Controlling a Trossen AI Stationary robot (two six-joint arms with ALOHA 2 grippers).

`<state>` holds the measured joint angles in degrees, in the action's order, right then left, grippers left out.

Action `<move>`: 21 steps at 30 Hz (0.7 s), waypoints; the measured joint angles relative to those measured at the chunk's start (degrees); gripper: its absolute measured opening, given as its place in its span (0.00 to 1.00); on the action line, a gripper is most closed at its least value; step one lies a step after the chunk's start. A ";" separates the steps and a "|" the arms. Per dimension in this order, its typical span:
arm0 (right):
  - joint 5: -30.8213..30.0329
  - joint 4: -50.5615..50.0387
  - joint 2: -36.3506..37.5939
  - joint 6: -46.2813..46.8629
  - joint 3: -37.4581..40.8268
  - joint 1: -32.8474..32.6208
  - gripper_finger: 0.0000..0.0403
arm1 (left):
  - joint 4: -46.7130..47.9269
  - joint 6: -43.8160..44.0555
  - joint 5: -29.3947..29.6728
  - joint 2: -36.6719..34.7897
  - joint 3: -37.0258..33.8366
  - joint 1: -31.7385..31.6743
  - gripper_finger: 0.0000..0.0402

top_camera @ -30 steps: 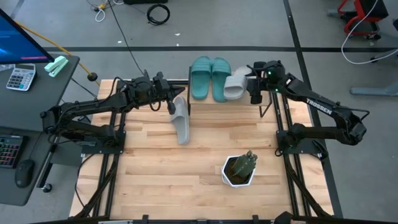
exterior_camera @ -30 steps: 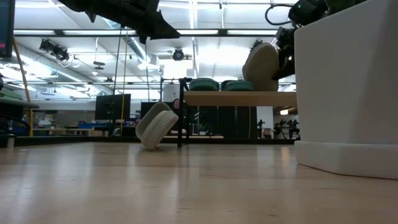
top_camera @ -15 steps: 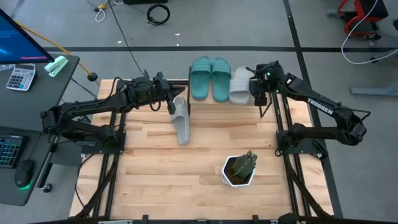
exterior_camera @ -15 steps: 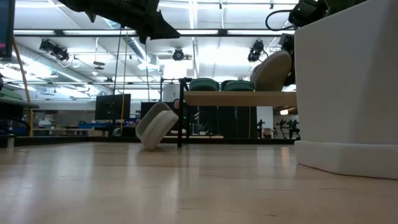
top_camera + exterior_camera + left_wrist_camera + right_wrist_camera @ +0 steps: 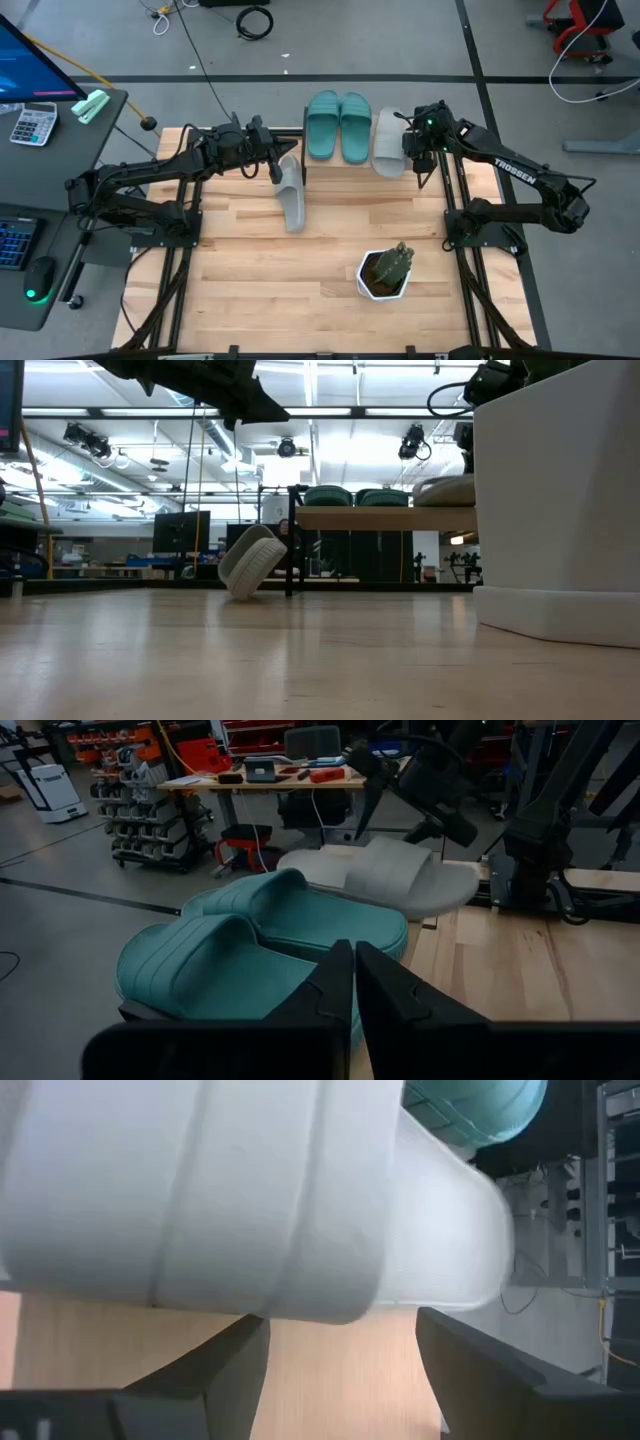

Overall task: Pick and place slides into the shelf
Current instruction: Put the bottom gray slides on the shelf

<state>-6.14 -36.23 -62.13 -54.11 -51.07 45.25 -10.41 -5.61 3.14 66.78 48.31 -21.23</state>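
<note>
The shelf [image 5: 380, 518] stands at the table's far edge, with two teal slides [image 5: 340, 125] side by side on its plank. A light grey slide [image 5: 388, 140] lies flat on the plank to their right, and my right gripper [image 5: 408, 150] is on its right side with the fingers spread wide. A second grey slide [image 5: 290, 195] stands on edge on the table, leaning against the shelf's left leg [image 5: 291, 540]. My left gripper [image 5: 277, 168] hangs shut above that slide, clear of it, with nothing between its fingers [image 5: 353, 970]. My right gripper is empty, beside the grey slide's right long side [image 5: 399, 150], about mid-length by the strap. It comes slanting down from the table's right. The two fingers [image 5: 235, 1365] stand wide apart, and the slide's edge [image 5: 330, 1305] hides their tips. The slide rests flat on the plank.
A white pot with a green plant [image 5: 383, 275] stands on the table near the front right and fills the right of the low view [image 5: 560, 500]. Bare wooden tabletop [image 5: 240, 270] lies between the arms and toward the near edge.
My right gripper has tipped further downward, keeping the same finger spread. The grey slide beside it has swung from steeply tilted to lying flat on the shelf's plank beside the teal pair. The slide on the table has stayed put.
</note>
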 joint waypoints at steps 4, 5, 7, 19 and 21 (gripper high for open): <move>-2.01 0.05 0.00 -0.29 0.00 -0.92 0.65 | 0.00 -0.01 0.02 0.00 0.00 0.00 0.01; -2.85 0.13 0.00 -0.51 0.00 -1.15 0.65 | 0.01 0.00 0.01 0.00 0.00 0.00 0.01; -4.77 0.09 0.00 -0.99 0.00 -1.49 0.64 | 0.00 -0.01 0.01 0.00 0.00 0.00 0.02; -10.29 -2.90 0.11 3.76 -6.56 -1.63 0.63 | 0.02 -0.04 0.00 0.00 0.00 0.00 0.04; -9.11 -4.38 0.11 7.96 -9.88 -1.57 0.63 | 0.24 -0.06 0.00 0.00 0.00 0.00 0.02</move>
<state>-15.24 -40.62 -62.02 -46.15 -60.95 43.68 -10.18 -5.67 3.14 66.78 48.31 -21.24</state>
